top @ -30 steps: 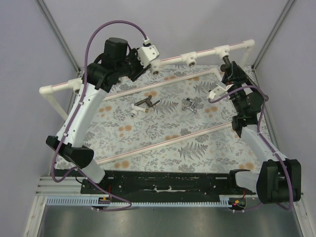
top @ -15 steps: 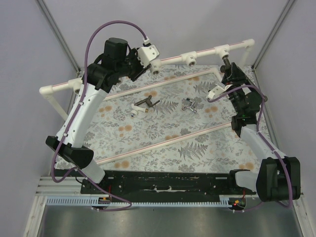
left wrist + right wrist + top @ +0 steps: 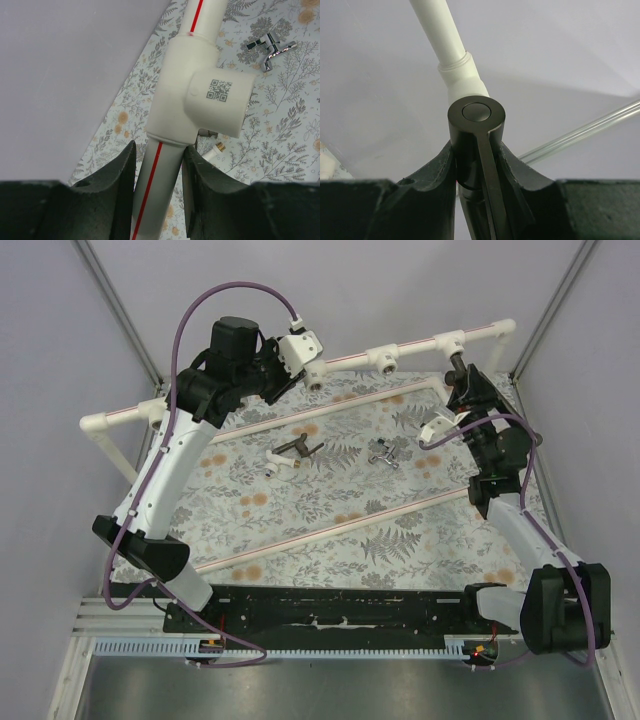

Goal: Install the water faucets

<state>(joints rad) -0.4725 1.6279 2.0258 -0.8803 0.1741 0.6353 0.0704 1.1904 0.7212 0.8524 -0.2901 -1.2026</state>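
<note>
Four faucets are in view, one in hand and three loose. The long dark faucet [image 3: 476, 114] is up against the right-hand socket on the far rail of the white pipe frame [image 3: 410, 345]. Its round cap faces the right wrist camera, with the white fitting directly behind it. Whether it is threaded into the socket cannot be told. The right claw [image 3: 476, 146] is closed narrow on this faucet's body, with a finger pressed to each side.

The short dark faucet [image 3: 293, 451], with a white faucet beside it, lies inside the frame on the tabletop [image 3: 330, 510], below the far rail's left-of-centre socket. The silver cross-handled faucet [image 3: 385, 453] also lies inside the frame, below the centre socket and well apart from the short one. Neither touches the frame.

The left claw [image 3: 159, 150] is closed on the red-striped pipe of the far rail, just beside a tee fitting [image 3: 200, 100] that bears a printed square code. Its fingers bracket the pipe closely on both sides. The tabletop inside the frame carries a fern-and-flower print.
</note>
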